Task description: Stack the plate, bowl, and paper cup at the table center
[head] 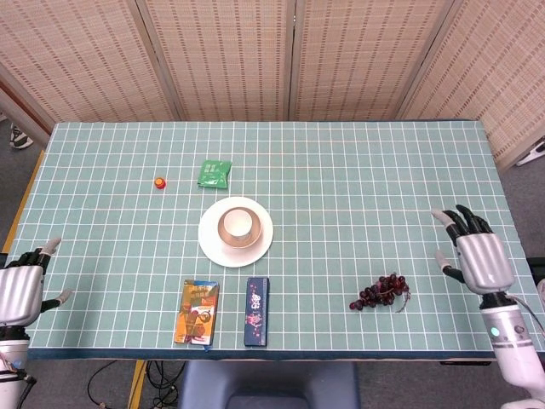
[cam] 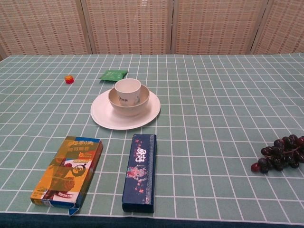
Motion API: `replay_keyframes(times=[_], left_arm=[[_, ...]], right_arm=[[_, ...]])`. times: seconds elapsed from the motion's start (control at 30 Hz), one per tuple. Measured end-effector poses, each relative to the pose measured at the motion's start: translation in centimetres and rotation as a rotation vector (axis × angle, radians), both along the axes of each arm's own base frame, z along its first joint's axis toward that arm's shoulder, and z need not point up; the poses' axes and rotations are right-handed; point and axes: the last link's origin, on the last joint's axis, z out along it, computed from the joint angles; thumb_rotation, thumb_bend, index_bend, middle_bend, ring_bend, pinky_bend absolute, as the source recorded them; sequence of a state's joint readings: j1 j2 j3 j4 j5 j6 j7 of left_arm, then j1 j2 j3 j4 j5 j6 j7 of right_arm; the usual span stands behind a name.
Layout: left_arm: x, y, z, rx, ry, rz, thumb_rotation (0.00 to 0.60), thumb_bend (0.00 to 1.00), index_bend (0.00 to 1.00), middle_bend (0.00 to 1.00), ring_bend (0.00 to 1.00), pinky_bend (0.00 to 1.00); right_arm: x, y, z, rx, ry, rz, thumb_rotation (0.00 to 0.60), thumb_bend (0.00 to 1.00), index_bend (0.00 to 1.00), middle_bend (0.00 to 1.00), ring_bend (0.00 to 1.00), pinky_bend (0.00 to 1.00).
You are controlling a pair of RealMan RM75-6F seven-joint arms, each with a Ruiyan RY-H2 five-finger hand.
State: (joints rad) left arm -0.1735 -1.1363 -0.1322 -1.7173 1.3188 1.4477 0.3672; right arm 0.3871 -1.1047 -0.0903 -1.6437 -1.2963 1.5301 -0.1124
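Seemingly the stacking is done: the paper cup (cam: 128,90) sits upright in the bowl (cam: 129,101) on the plate (cam: 125,114), well apart from the empty, spread right hand (head: 475,254) and left hand (head: 21,288), so no further grasp is judged necessary.

head overhead, chest low front, shared plate (head: 209,243)

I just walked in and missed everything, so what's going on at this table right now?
Nothing is being handled at the moment. The paper cup sits upright in the bowl, which sits on the plate near the table's middle, so the stack looks done. The right hand is at the table's right edge and the left hand at its left edge, both empty with fingers apart.
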Motion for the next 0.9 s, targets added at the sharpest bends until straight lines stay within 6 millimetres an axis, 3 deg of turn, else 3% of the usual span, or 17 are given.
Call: replay_keyframes(times=[0.23, 0.53, 0.9], left_arm=[[0.2, -0.1, -0.3, 0.006, 0.013, -0.003, 0.6, 0.11, 0.15, 0.3, 0.33, 0.47], [0.2, -0.2, -0.6, 0.008, 0.016, 0.002, 0.6, 0.11, 0.15, 0.3, 0.33, 0.47], [0.3, -0.5, -0.7, 0.0, 0.023, 0.007, 0.6, 0.11, 0.15, 0.3, 0.33, 0.46]], right_arm=[[-2.7, 4.8, 1.3, -0.046, -0.018, -0.048, 0.6, 0.33, 0.19, 0.21, 0.1, 0.21], [-4.7, 8.8, 2.1, -0.076, -0.057, -0.123, 0.6, 0.33, 0.19, 0.21, 0.1, 0.21], [-5.2, 9.6, 2.7, -0.085, -0.076, -0.133, 0.6, 0.33, 0.19, 0.21, 0.1, 0.21]])
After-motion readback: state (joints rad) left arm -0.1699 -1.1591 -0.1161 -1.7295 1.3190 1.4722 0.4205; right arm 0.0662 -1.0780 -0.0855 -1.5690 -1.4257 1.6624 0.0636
